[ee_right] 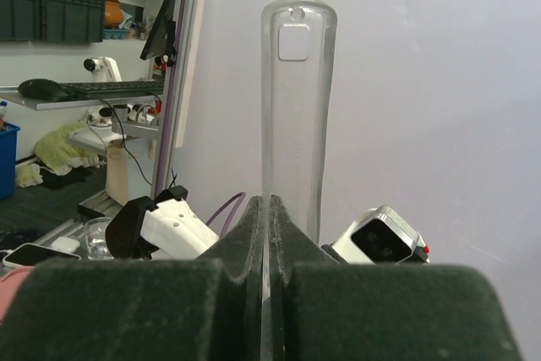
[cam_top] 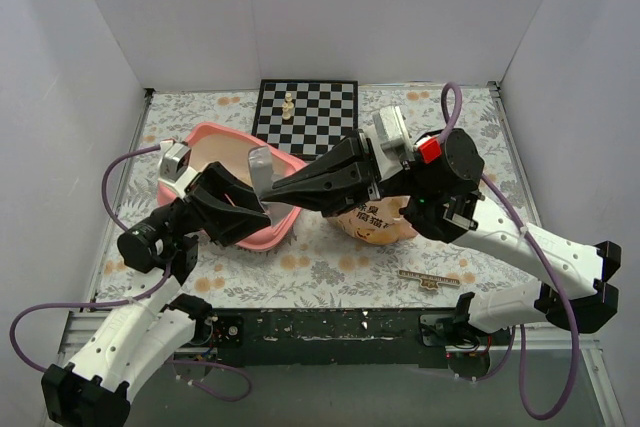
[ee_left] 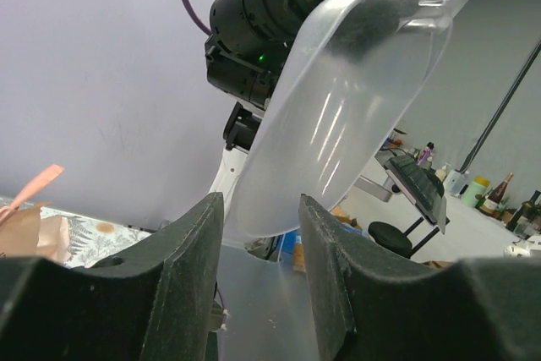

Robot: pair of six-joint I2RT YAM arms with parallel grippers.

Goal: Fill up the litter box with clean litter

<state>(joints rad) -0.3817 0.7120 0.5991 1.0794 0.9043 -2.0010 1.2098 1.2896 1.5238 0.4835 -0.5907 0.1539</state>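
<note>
Litter box [cam_top: 212, 135]: salmon-pink, rounded, raised rim. It sits left of centre on the floral counter [cam_top: 330, 267], touching the chessboard [cam_top: 320, 112]. Left pincer [ee_left: 260, 209] is apart above its near rim. Right pincer [ee_right: 269, 209] is clamped on the clear scoop [ee_right: 297, 107] handle.

top: overhead, looking down | 2 wrists: close-up | shared: scoop [ee_left: 355, 99]

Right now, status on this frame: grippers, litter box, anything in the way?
Right gripper shut on clear scoop by its handle. Left gripper open, bowl between fingers, looks empty. Litter box beneath both grippers, partly hidden. Chessboard behind it.
</note>
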